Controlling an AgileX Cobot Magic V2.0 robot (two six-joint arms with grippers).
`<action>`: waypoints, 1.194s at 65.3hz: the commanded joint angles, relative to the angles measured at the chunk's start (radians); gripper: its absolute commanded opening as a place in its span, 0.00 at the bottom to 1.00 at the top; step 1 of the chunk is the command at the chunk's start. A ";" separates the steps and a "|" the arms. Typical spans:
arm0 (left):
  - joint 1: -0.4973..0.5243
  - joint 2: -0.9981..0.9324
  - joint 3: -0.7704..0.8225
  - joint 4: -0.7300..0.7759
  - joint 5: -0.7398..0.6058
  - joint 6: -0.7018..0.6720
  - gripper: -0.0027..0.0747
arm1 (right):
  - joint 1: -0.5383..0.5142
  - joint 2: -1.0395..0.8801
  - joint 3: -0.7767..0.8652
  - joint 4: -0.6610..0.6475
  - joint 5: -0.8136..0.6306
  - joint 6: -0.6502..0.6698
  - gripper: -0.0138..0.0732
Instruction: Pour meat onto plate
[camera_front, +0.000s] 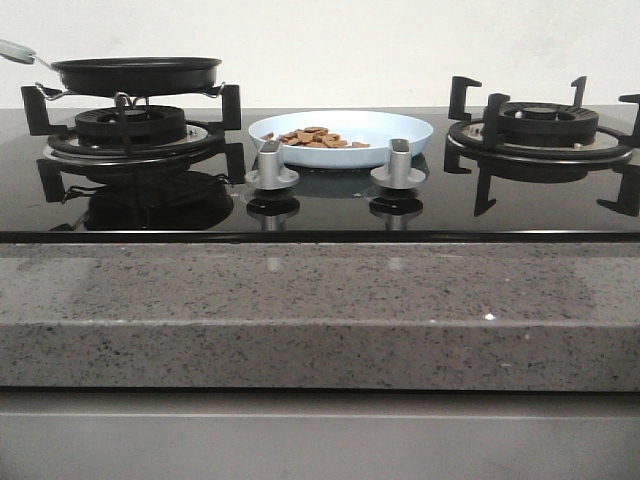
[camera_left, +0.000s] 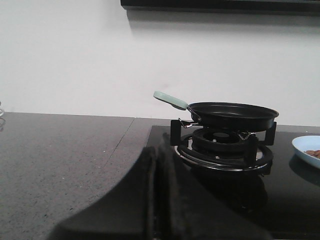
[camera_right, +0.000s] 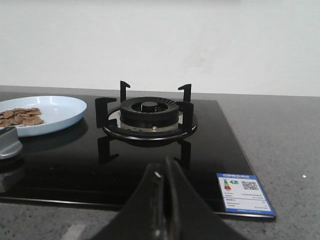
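Observation:
The pale-blue plate (camera_front: 345, 130) sits on the black glass hob between the two burners, behind the knobs. The meat (camera_front: 315, 137), small brown chunks, lies on it toward its left half. The right wrist view shows the plate (camera_right: 55, 111) and meat (camera_right: 21, 116) too; the left wrist view catches the plate's edge (camera_left: 306, 149). The black frying pan (camera_front: 137, 72) with a pale-green handle (camera_left: 170, 100) rests on the left burner. My left gripper (camera_left: 156, 152) is shut and empty, hovering short of the pan. My right gripper (camera_right: 165, 164) is shut and empty before the right burner. Neither gripper shows in the front view.
Two silver knobs (camera_front: 272, 165) (camera_front: 399, 164) stand in front of the plate. The right burner (camera_front: 540, 125) carries a bare black grate. A blue energy label (camera_right: 244, 192) sticks to the hob's near right corner. Speckled grey counter (camera_front: 320, 310) surrounds the hob; a white wall is behind.

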 joint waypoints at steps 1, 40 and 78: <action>-0.003 -0.018 0.007 -0.006 -0.076 -0.008 0.01 | -0.006 -0.016 -0.005 -0.037 -0.098 0.028 0.08; -0.003 -0.018 0.007 -0.006 -0.076 -0.008 0.01 | -0.073 -0.016 -0.005 -0.036 -0.099 0.029 0.08; -0.003 -0.018 0.007 -0.006 -0.076 -0.008 0.01 | -0.073 -0.016 -0.005 -0.036 -0.099 0.029 0.08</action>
